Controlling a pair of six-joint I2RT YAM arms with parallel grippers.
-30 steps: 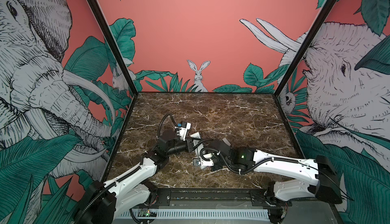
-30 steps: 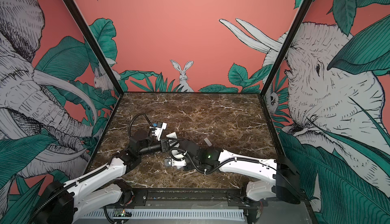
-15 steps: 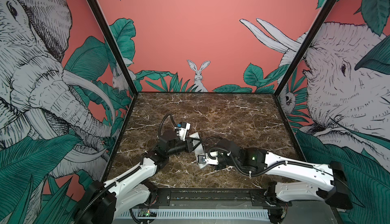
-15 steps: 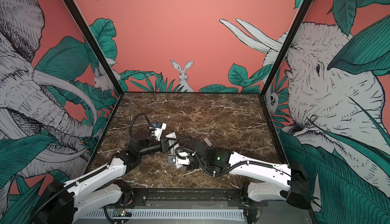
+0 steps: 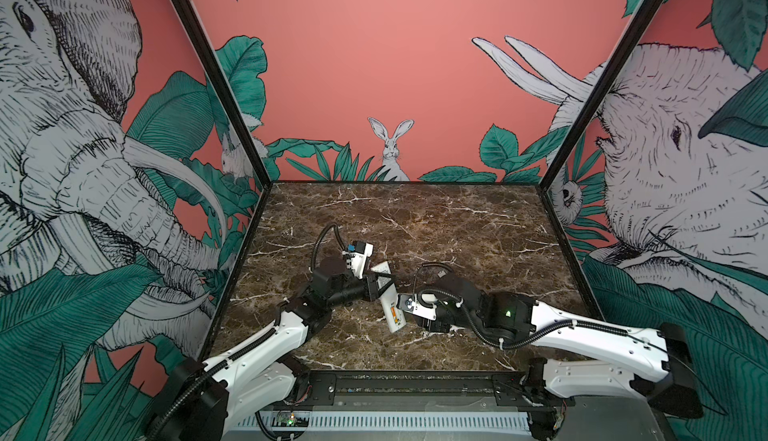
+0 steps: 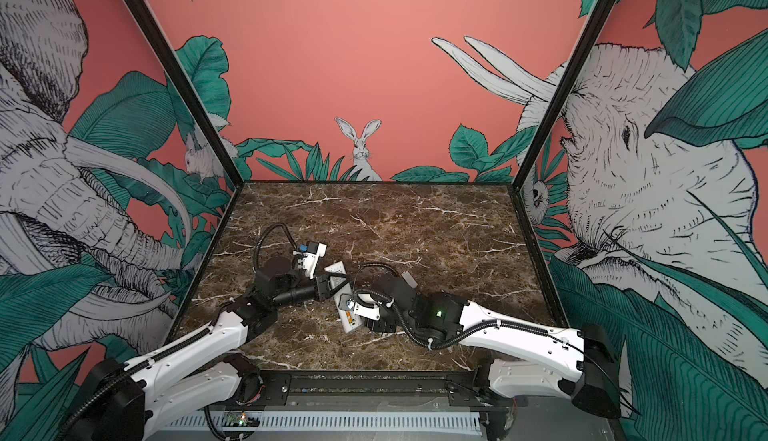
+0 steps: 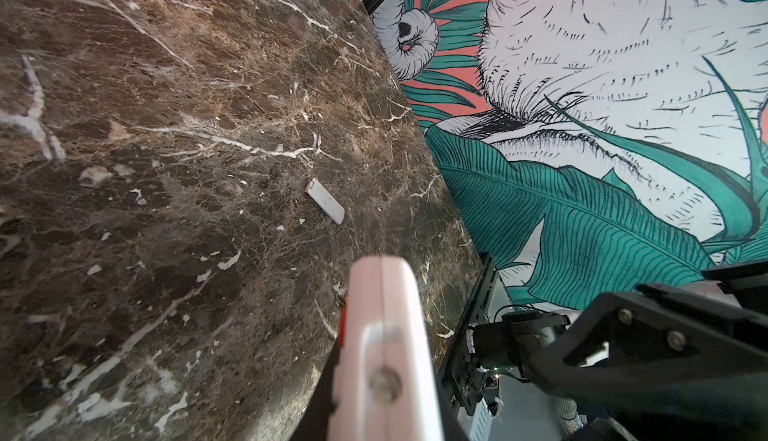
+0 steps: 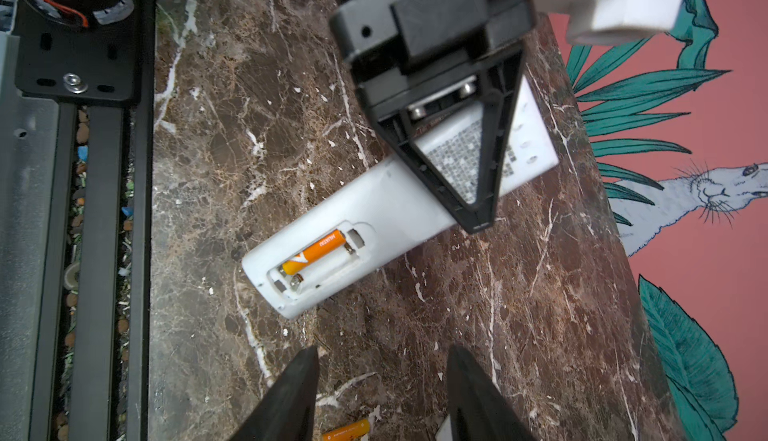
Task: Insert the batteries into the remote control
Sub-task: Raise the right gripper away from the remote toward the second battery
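We see the remote control (image 8: 386,193) as a long white slab turned back-side up, near the front middle of the marble tabletop (image 8: 519,314), between the two arms in both top views (image 5: 391,313). The left gripper (image 5: 384,284) is clamped across its far half, and one black triangular finger lies over a grey speckled label (image 8: 457,156) on the plain back. We cannot tell whether the remote rests on the marble or is held just above it. The battery compartment near the end closest to the robot's base rail stands uncovered. One orange battery (image 8: 316,252), with a white chevron and white lettering, sits lengthwise in one slot. The slot beside it shows bare white plastic and small metal contacts. The right gripper (image 8: 382,349) hovers just short of that end with its jaws apart, and marble shows between them. A second battery (image 8: 347,430), also orange, lies on the marble close to the right gripper's fingers, partly cut off by the frame edge. A small white battery cover (image 7: 326,202) lies flat on the tabletop, well apart from the remote.
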